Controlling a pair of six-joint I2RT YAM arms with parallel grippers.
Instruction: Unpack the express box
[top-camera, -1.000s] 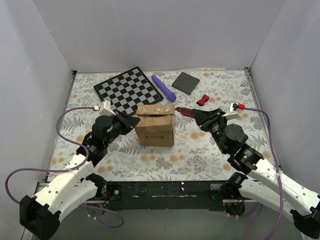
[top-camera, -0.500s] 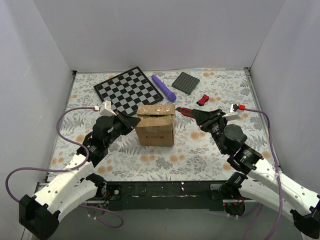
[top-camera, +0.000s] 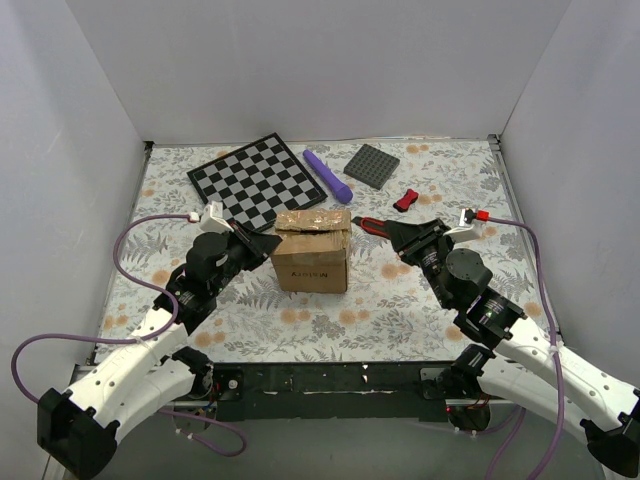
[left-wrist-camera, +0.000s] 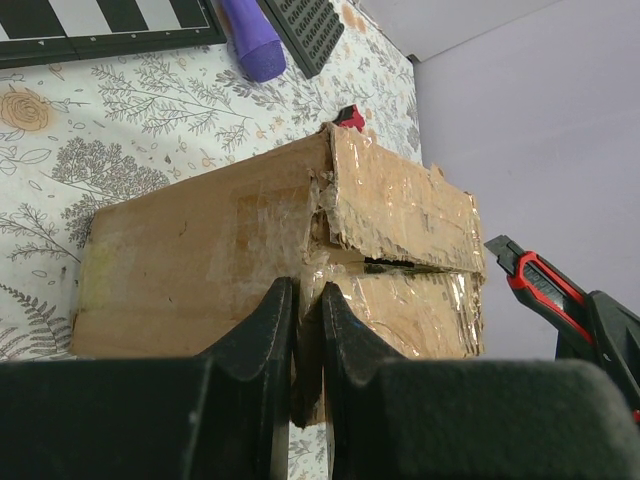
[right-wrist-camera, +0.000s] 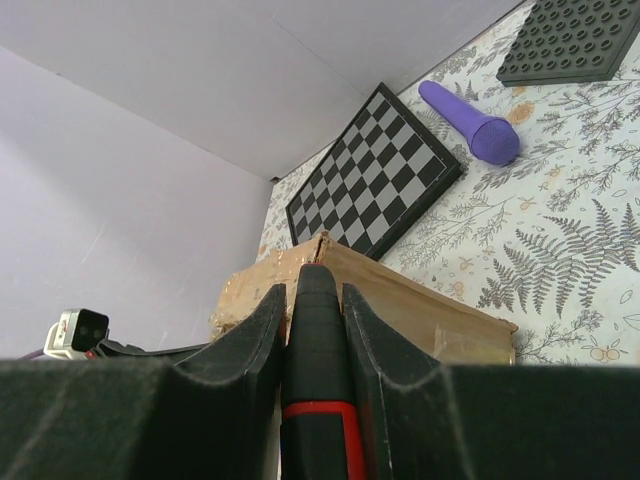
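The left gripper (top-camera: 271, 242), fingers narrow, pinched the box (top-camera: 312, 255) at its nine-o'clock edge; the right gripper (top-camera: 399, 233) clamped the knife (top-camera: 368, 221) at three. A skidding blade could tear that pinch loose.

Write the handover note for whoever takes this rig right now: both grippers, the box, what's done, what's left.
Left gripper: shut, apparently pinching a thin edge at the left side of the express box, bracing it.
Right gripper: shut on a red-and-black box cutter, its tip close to the box's upper right edge.
Box: upright between the arms, top flaps closed and taped; a dark gap shows along the seam in the left wrist view.
Done: cutter in hand, box steadied.
Left: slit the tape, open the flaps, take out the contents, which are not visible.
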